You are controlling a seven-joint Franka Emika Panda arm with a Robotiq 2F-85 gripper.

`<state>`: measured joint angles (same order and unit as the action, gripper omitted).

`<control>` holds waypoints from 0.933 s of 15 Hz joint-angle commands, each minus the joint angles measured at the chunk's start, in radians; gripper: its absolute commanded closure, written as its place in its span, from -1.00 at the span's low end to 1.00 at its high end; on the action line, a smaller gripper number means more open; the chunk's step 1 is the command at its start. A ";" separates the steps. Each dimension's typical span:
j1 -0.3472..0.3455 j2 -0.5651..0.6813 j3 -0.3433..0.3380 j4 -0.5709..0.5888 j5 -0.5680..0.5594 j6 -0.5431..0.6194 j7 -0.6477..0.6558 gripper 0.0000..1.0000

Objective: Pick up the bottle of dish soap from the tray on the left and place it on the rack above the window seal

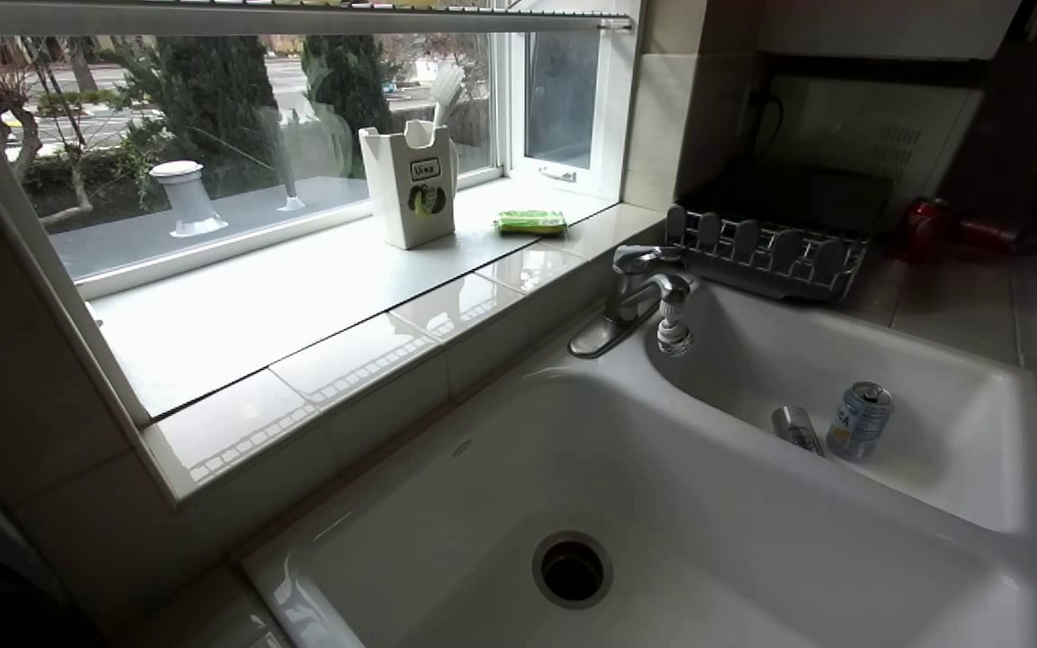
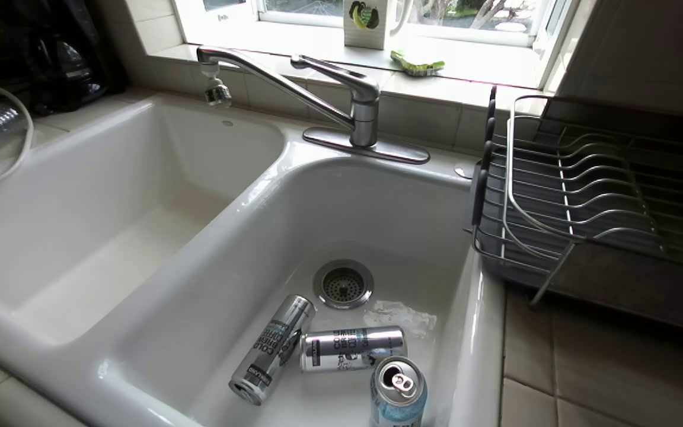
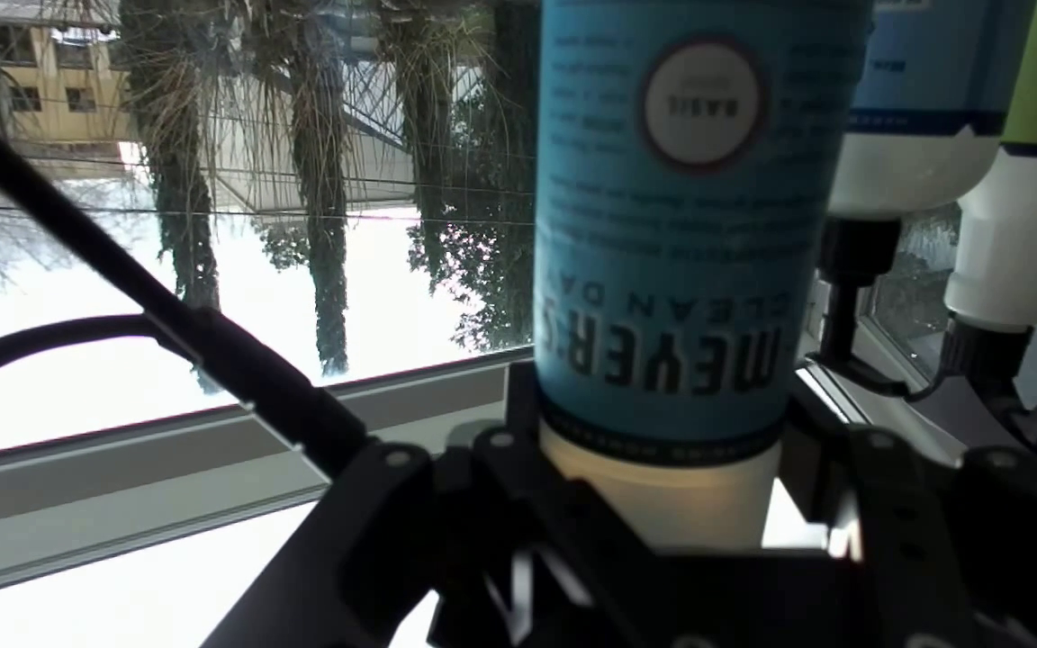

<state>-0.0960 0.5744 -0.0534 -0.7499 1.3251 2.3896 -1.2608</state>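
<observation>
Teal-blue cylindrical plastic dish-soap bottle gripped between black fingers. Blue-and-white plastic pump bottle seen just beside them; could be toppled by sideways drift. Soap's base unseen; a drop could be caused by early release.

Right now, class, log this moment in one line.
gripper: closed on dish soap bottle | bottle: upright, base unseen | nearby: two other bottles | on rack: cannot tell

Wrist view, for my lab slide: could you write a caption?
Inverted image of the pincer around a Meyer's Clean Day basil bottle, window behind, pump bottle and green-labelled bottle alongside.
</observation>
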 commanded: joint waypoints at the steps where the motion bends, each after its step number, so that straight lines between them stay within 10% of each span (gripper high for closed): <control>1: -0.003 0.072 0.002 0.099 0.006 0.013 0.046 0.26; 14: -0.008 0.138 0.006 0.162 0.011 0.018 0.060 0.26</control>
<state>-0.1009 0.6750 -0.0534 -0.6477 1.3251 2.3922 -1.2213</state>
